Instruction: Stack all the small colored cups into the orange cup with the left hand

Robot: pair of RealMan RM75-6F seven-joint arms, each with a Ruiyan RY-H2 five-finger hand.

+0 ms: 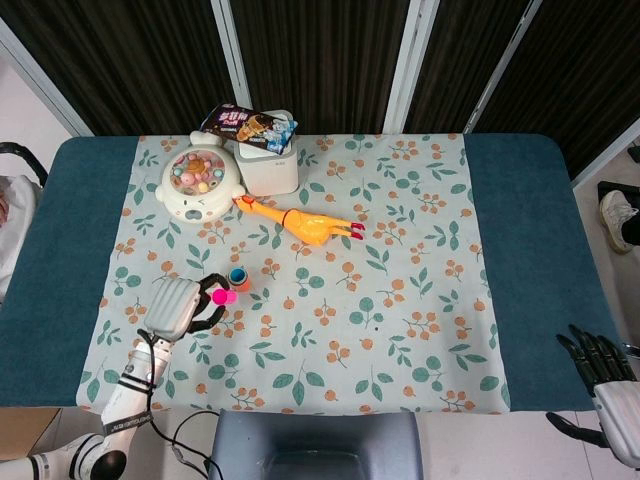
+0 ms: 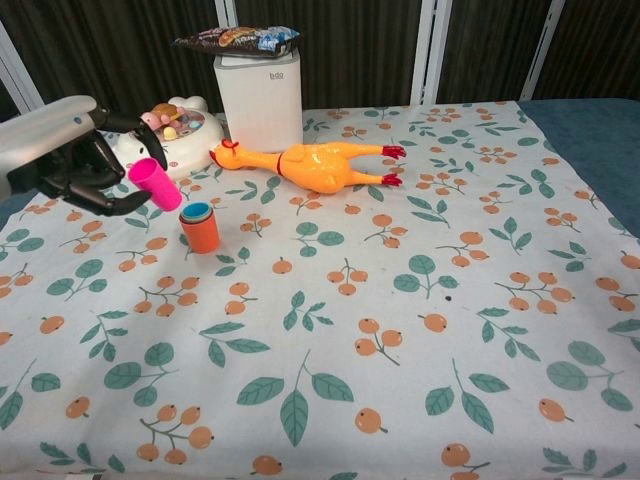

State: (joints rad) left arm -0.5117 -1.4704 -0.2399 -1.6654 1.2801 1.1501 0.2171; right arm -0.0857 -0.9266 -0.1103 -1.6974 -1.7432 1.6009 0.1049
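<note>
Item 1 – orange cup (image 2: 201, 232): upright on floral tablecloth (image 2: 400, 330), used here as ref. landmark. Blue and green rims visible nested inside its mouth; head view shows blue interior w/ orange wall.

Item 2 – pink cup (image 2: 155, 184): held off the cloth, tilted, just beside and up-left of orange cup in chest view; not touching it as far as can be told. In head view it sits just left of and slightly nearer the robot than orange cup.

Item 3 – left hand (image 2: 85, 165): fingers curled round pink cup, thumb opposing; cup gripped at its open end, closed end toward orange cup. Hand is left of orange cup.

Item 4 – right hand (image 1: 598, 365): far right of orange cup, off the cloth at table's near-right corner; dark fingers straight and apart, nothing held.

Item 5 – rubber chicken (image 2: 315, 162): lying on its side, behind and right of orange cup.

Item 6 – white round toy (image 2: 185, 128): behind orange cup, colored pegs on top.

Item 7 – white box (image 2: 259, 98): behind orange cup, right of toy; snack packet (image 2: 238, 39) lying on top.
</note>
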